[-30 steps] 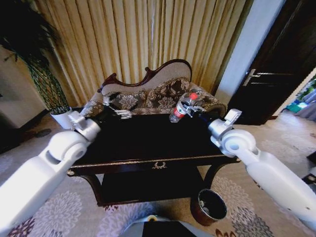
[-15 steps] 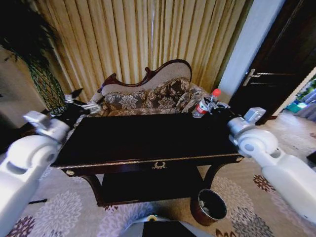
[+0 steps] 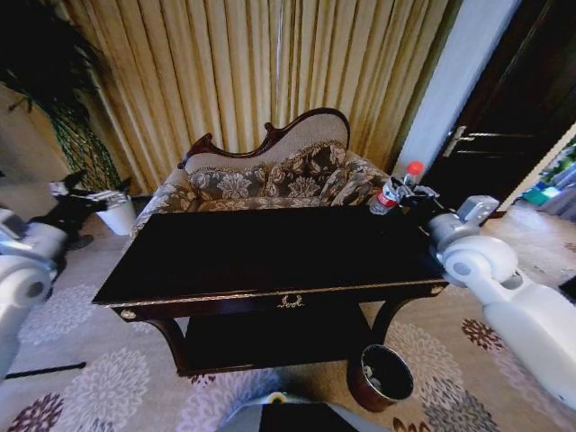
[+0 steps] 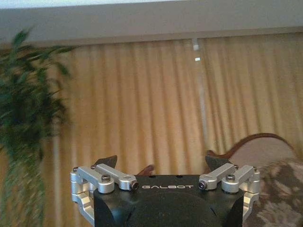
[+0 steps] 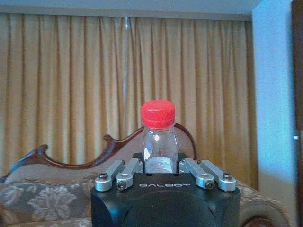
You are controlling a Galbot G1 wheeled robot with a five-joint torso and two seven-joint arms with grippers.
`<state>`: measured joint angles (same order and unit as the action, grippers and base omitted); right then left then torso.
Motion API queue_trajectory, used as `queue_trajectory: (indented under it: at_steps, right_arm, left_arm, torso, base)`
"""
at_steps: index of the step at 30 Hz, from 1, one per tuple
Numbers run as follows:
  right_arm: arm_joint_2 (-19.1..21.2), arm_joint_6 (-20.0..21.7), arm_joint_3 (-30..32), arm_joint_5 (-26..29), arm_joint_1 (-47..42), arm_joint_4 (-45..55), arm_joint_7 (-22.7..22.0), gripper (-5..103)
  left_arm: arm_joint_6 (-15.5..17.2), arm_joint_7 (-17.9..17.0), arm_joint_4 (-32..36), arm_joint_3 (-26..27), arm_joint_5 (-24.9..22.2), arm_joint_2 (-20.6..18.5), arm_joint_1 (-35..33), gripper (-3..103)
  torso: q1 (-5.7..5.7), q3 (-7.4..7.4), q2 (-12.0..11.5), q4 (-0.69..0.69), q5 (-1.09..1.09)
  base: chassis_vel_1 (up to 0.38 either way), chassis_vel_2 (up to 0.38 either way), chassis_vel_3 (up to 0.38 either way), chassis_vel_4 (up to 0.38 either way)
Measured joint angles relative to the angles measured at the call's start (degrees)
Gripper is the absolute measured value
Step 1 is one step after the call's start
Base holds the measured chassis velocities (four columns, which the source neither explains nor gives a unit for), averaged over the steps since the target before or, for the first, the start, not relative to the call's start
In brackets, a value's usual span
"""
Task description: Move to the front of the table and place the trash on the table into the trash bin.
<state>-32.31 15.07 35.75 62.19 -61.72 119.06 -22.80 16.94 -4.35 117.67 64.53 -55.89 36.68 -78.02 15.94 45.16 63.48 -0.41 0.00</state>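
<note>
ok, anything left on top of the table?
The table top looks bare. The water bottle is held in the right claw over its far right corner. The left claw hangs off its left side, open.

warm, dim indoor light; glossy table [image 3: 270, 252] reflects; plant [image 4: 23, 118] blurred, edges bowed.

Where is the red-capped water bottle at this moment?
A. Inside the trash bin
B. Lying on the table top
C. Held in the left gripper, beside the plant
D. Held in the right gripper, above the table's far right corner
D. The right gripper is shut on the water bottle, raised over the far right corner of the table; the right wrist view shows the bottle upright between its fingers.
</note>
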Motion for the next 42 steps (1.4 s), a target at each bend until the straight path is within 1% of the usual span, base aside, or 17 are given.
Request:
queue_trajectory:
  at_steps: [2, 3, 5, 6, 8, 9, 12, 15, 21, 25, 28, 30, 35, 42]
  right_arm:
    - [-0.5, 1.0, 1.7, -0.5, -2.1, 0.5, -0.5, 29]
    - [-0.5, 1.0, 1.7, -0.5, -2.1, 0.5, -0.5, 29]
    - [-1.3, 1.9, 3.4, -1.5, -4.6, 1.3, -0.9, 29]
    - [-1.3, 1.9, 3.4, -1.5, -4.6, 1.3, -0.9, 29]
    - [-1.9, 2.3, 4.5, -2.0, -6.3, 2.2, -0.9, 29]
    - [-1.9, 2.3, 4.5, -2.0, -6.3, 2.2, -0.9, 29]
    - [-2.4, 3.1, 6.2, -2.0, -8.4, 3.6, -0.9, 29]
    - [-2.6, 3.3, 7.2, -2.0, -9.3, 4.1, -0.9, 29]
    - [-2.6, 3.6, 7.9, -1.8, -9.9, 4.7, -0.8, 29]
    - [-2.8, 3.7, 7.6, -1.8, -10.2, 5.2, -0.8, 29]
    - [-2.9, 3.7, 7.4, -1.7, -10.2, 5.3, -0.7, 29]
    - [-2.9, 3.7, 7.3, -1.7, -10.2, 5.3, -0.7, 29]
    - [-2.9, 3.9, 7.2, -1.6, -10.0, 5.2, -0.6, 29]
    - [-2.8, 3.9, 7.4, -1.5, -10.1, 5.1, -0.6, 29]
  left_arm:
    - [1.7, -1.5, 0.0, 1.3, -0.9, 1.5, -0.4, 100]
    - [1.7, -1.5, 0.0, 1.3, -0.9, 1.5, -0.4, 100]
    - [4.2, -3.5, 0.7, 3.0, -2.4, 2.9, -0.8, 100]
    - [4.2, -3.5, 0.7, 3.0, -2.4, 2.9, -0.8, 100]
    - [6.7, -5.6, 1.7, 3.8, -3.7, 3.5, -0.9, 100]
    - [6.7, -5.6, 1.7, 3.8, -3.7, 3.5, -0.9, 100]
    - [8.0, -6.7, 2.4, 3.8, -4.3, 4.2, -0.7, 100]
    - [8.7, -7.0, 2.9, 3.8, -4.6, 4.6, -0.7, 100]
    - [8.8, -6.9, 3.3, 3.2, -4.5, 4.6, -0.8, 100]
    - [8.8, -6.7, 3.7, 2.2, -3.1, 4.7, -0.7, 100]
    - [8.8, -6.5, 3.9, 1.9, -2.8, 4.8, -0.7, 100]
    - [8.8, -6.4, 3.9, 1.8, -2.8, 4.8, -0.7, 100]
    - [8.5, -5.1, 4.0, 0.6, -2.6, 4.8, -0.3, 100]
    - [8.0, -4.5, 4.0, -0.9, -2.4, 4.9, 0.4, 100]
  torso:
    - [0.00, 0.00, 0.0, 0.00, -0.01]
    - [0.00, 0.00, 0.0, 0.00, -0.01]
    - [0.00, 0.00, 0.0, 0.01, 0.00]
    - [0.00, 0.00, 0.0, 0.01, 0.00]
    - [0.00, 0.00, 0.0, 0.00, 0.00]
    - [0.00, 0.00, 0.0, 0.00, 0.00]
    - [0.00, 0.00, 0.0, 0.00, 0.00]
    - [0.00, 0.00, 0.0, 0.00, 0.00]
    - [0.00, 0.00, 0.0, 0.00, 0.00]
    - [0.00, 0.00, 0.0, 0.01, 0.00]
    - [0.01, 0.00, 0.0, 0.02, 0.00]
    - [0.01, 0.00, 0.0, 0.00, 0.00]
    - [0.02, 0.01, 0.0, 0.01, 0.00]
    - [0.01, 0.01, 0.0, 0.00, 0.00]
  base:
    - [0.000, 0.000, 0.000, 0.000]
    - [0.000, 0.000, 0.000, 0.000]
    - [0.000, 0.000, 0.000, 0.000]
    - [0.000, 0.000, 0.000, 0.000]
    - [0.000, 0.000, 0.000, 0.000]
    - [0.000, 0.000, 0.000, 0.000]
    - [0.000, 0.000, 0.000, 0.000]
    - [0.000, 0.000, 0.000, 0.000]
    - [0.000, 0.000, 0.000, 0.000]
    - [0.000, 0.000, 0.000, 0.000]
    - [0.000, 0.000, 0.000, 0.000]
    - [0.027, -0.061, -0.030, 0.023]
    - [0.068, -0.076, -0.074, 0.081]
    - [0.127, -0.129, -0.123, 0.128]
